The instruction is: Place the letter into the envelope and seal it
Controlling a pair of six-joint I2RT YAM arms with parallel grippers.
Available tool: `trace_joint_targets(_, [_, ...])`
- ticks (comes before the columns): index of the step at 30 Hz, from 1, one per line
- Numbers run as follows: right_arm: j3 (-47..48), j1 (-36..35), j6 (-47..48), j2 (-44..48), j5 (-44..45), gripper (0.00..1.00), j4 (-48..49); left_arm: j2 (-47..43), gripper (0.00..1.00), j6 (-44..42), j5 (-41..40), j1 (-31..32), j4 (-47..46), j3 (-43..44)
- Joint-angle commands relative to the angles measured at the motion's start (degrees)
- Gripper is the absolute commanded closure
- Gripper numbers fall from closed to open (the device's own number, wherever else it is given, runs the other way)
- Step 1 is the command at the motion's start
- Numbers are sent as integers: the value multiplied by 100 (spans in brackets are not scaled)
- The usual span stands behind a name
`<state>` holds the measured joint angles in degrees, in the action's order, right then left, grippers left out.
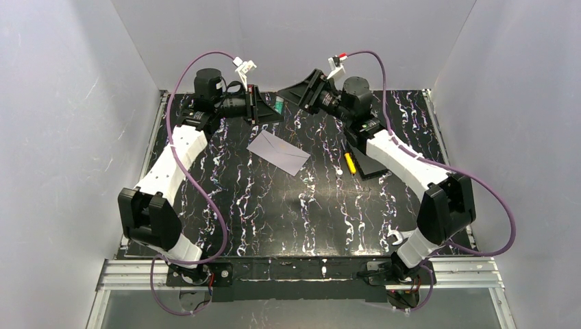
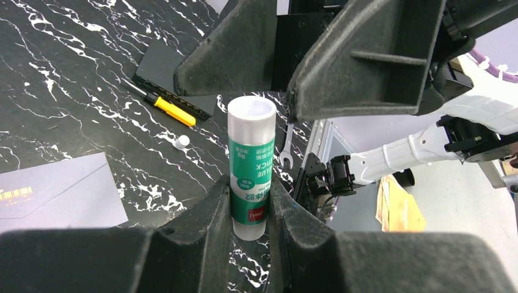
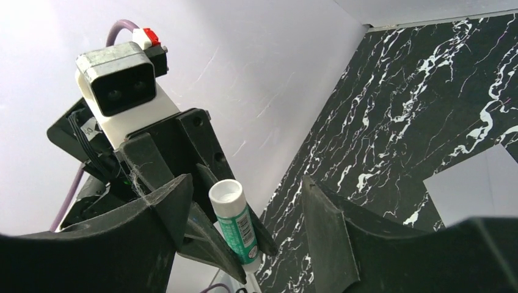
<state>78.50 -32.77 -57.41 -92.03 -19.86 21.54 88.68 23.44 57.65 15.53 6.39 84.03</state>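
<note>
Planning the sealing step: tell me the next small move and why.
Probably close the right tool on the upper end of the glue stick. The left tool grips its lower end, the right one's jaws stand open facing its top, and the envelope lies flat nearby.

Black marbled table (image 1: 274,226): envelope (image 1: 279,152) at 11 o'clock from centre, yellow screwdriver (image 1: 350,163) beside black plate (image 1: 371,166) at 2, wrench (image 1: 396,238) at 4.
</note>
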Motion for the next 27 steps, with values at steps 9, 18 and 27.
trace_joint_targets(9, [512, -124, 724, -218, -675, 48, -194, -254, 100, 375, 25, 2, -229, -79])
trace_joint_targets(18, [674, -120, 1276, -351, -1269, 86, -105, -125, 64, 1027, 66, -13, -465, -12])
trace_joint_targets(27, [641, -115, 1193, -401, -1658, 81, 118, 211, 89, 1757, 177, -134, -952, 94])
